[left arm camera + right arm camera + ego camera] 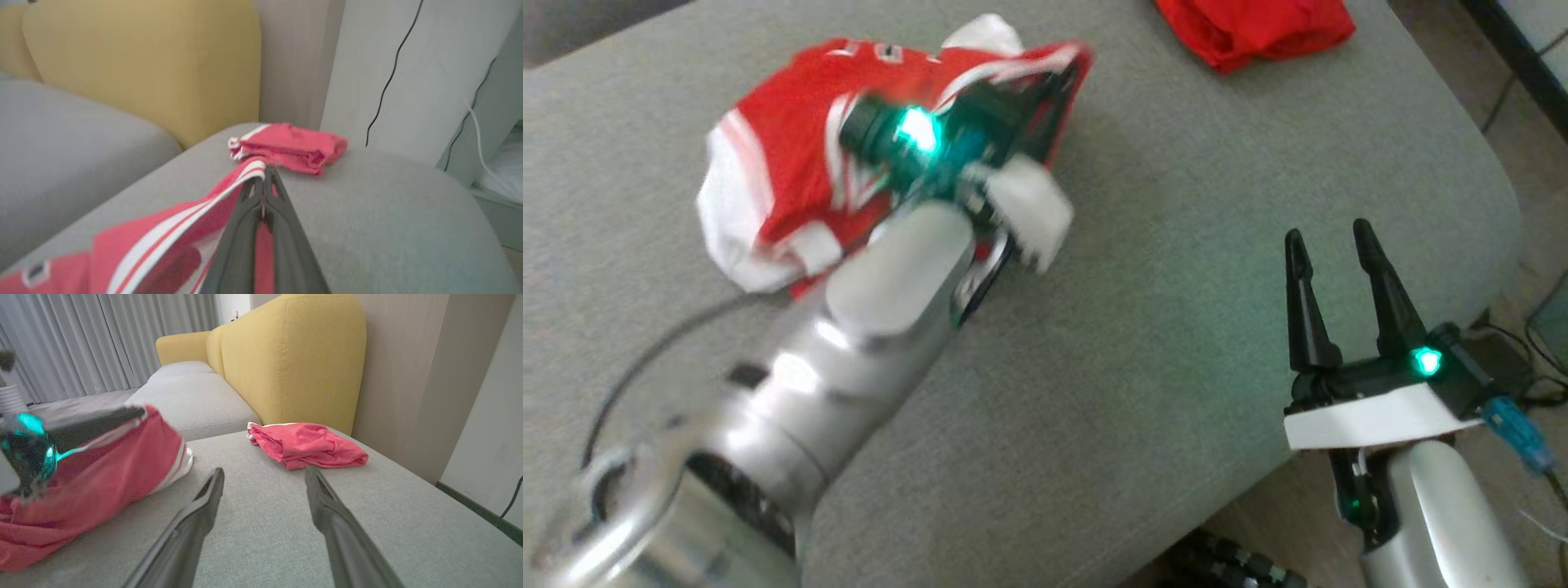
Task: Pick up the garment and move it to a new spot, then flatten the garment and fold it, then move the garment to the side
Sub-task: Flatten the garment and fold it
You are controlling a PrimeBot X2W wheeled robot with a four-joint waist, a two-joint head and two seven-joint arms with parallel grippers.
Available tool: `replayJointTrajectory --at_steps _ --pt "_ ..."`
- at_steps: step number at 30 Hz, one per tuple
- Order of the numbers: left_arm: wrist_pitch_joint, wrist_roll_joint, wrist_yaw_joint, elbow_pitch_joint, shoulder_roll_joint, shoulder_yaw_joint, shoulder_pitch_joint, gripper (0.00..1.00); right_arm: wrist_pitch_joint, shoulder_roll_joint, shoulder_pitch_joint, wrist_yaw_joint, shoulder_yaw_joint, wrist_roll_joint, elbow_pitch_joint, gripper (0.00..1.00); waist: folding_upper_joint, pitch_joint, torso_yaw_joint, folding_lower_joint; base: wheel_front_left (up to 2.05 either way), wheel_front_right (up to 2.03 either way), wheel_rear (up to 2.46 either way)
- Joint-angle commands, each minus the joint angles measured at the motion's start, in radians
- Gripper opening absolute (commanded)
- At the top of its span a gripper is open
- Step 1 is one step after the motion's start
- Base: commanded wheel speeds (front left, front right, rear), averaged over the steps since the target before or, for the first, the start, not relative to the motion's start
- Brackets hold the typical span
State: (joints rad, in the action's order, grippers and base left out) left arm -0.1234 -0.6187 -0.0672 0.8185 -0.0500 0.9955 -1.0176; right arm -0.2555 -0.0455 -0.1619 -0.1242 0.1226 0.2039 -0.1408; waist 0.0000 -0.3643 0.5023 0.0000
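Fingers of the left gripper point(264, 171) are pinched closed on the striped hem of the red-and-white garment point(784, 155), which lies bunched toward the far left of the grey cushion point(1176, 327). The right gripper point(1330, 233) hovers open by the cushion's near right corner. A second red cloth point(1254, 28) sits at its far edge.

Left hand point(1070, 73) blurred, fingertips lost in garment point(776, 155) folds. Second red cloth point(1250, 28) cut by top edge.

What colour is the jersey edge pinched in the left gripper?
Red jersey with white stripes along the pinched edge; clearest in the left wrist view.
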Motion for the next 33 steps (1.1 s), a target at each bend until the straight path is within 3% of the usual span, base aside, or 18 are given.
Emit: replayJointTrajectory --at_steps 1,5,9,13,18,24,27,28,29,33 --pt "0.006 -0.009 0.011 -0.055 0.0 -0.008 -0.113 0.0 -0.006 -0.005 0.01 -0.007 0.013 0.003 0.026 1.0 0.0 0.027 -0.024 0.0 0.0 0.0 0.0" --pt "0.036 -0.027 0.05 -0.107 0.0 -0.006 -0.291 0.0 -0.006 -0.005 0.024 -0.007 0.01 -0.004 0.027 1.0 0.0 0.07 -0.064 0.0 0.0 0.0 0.0" --pt "0.049 -0.096 0.102 -0.141 -0.004 -0.095 -0.458 0.0 -0.006 -0.005 0.032 -0.007 0.01 -0.018 0.026 1.0 0.0 0.113 -0.104 0.0 0.0 0.0 0.0" --pt "0.056 -0.173 0.139 -0.212 -0.072 -0.187 -0.518 0.0 -0.006 -0.005 0.063 -0.007 -0.016 -0.044 0.027 1.0 0.0 0.164 -0.194 0.0 0.0 0.0 0.0" --pt "0.079 -0.253 0.123 -0.348 -0.198 -0.21 -0.288 0.0 -0.006 -0.005 0.097 -0.007 -0.042 -0.068 0.03 1.0 0.0 0.174 -0.297 0.0 0.0 0.0 0.0" --pt "0.052 -0.391 0.008 -0.522 -0.387 -0.249 0.218 0.0 -0.006 -0.005 0.109 -0.007 -0.075 -0.091 0.042 1.0 0.0 0.149 -0.387 0.0 0.0 0.0 0.0" --pt "0.02 -0.453 -0.021 -0.543 -0.436 -0.267 0.411 0.0 -0.006 -0.012 0.108 -0.007 -0.083 -0.099 0.044 1.0 0.0 0.129 -0.422 0.0 0.0 0.0 0.0" --pt "0.01 -0.459 -0.03 -0.541 -0.45 -0.269 0.45 0.44 -0.006 -0.016 0.106 -0.007 -0.083 -0.1 0.044 1.0 0.0 0.121 -0.433 0.0 0.0 0.0 0.0" --pt "0.002 -0.465 -0.038 -0.538 -0.461 -0.274 0.48 1.0 -0.006 -0.019 0.103 -0.007 -0.081 -0.101 0.045 1.0 0.0 0.115 -0.441 0.0 0.0 0.0 0.0" --pt "-0.018 -0.456 -0.058 -0.572 -0.51 -0.299 0.491 1.0 -0.006 -0.031 0.094 -0.007 -0.084 -0.103 0.048 1.0 0.0 0.096 -0.472 0.0 0.0 0.0 0.0"
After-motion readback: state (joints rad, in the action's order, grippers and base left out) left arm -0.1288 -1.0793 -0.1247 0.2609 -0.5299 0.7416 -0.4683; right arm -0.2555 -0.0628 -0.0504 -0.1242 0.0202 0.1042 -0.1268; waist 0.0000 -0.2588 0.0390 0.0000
